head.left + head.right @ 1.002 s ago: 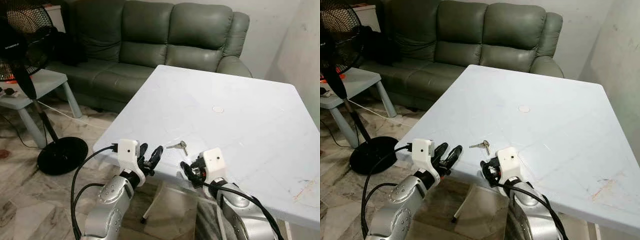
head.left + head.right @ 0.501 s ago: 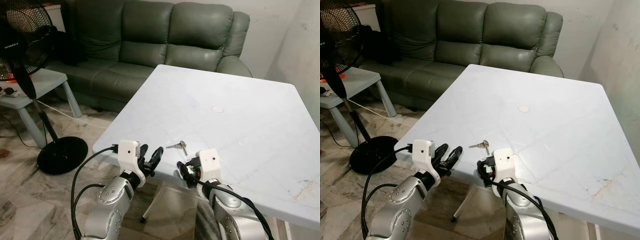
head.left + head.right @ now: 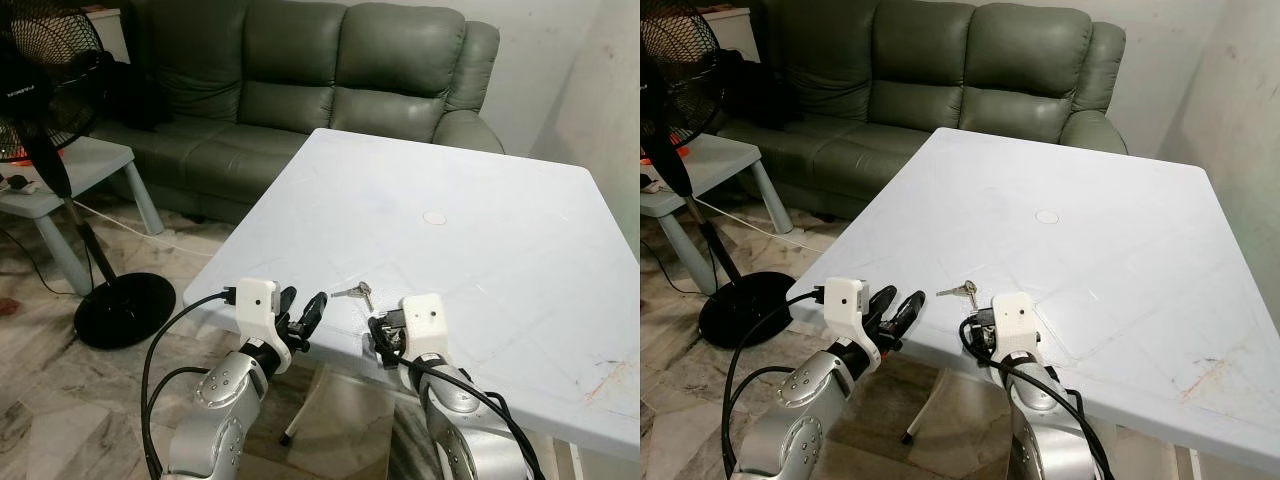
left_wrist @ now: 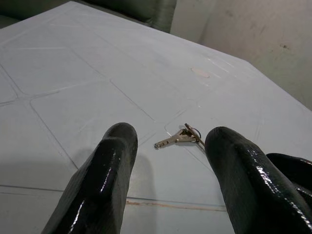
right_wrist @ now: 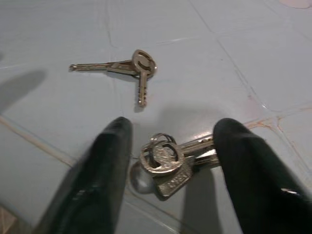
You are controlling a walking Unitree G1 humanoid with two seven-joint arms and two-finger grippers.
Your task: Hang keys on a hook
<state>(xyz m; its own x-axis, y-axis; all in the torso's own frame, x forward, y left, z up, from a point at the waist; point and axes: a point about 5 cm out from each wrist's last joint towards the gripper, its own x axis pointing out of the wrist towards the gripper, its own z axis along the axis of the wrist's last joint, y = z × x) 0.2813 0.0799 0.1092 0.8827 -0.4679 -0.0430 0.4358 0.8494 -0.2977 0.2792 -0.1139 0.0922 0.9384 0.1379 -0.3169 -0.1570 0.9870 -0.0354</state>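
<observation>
left arm bent, raised forward | left gripper [image 3: 303,318] fingers [image 4: 105,180] spread apart, holding nothing | right arm bent, wrist low | right gripper [image 5: 165,170] fingers [image 5: 246,168] parted, pointing forward and down

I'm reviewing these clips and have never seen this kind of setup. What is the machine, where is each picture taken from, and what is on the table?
This is a humanoid robot with two silver arms, each ending in a two-fingered black pincer. The two wide pictures come from a stereo camera on its head, looking down at a white table in front of a green sofa. The two close pictures come from cameras on its wrists.

The left pincer is open at the table's near edge. The right pincer is open over a bunch of keys on the table. A second, smaller pair of keys lies just beyond. Nothing is held yet.
</observation>
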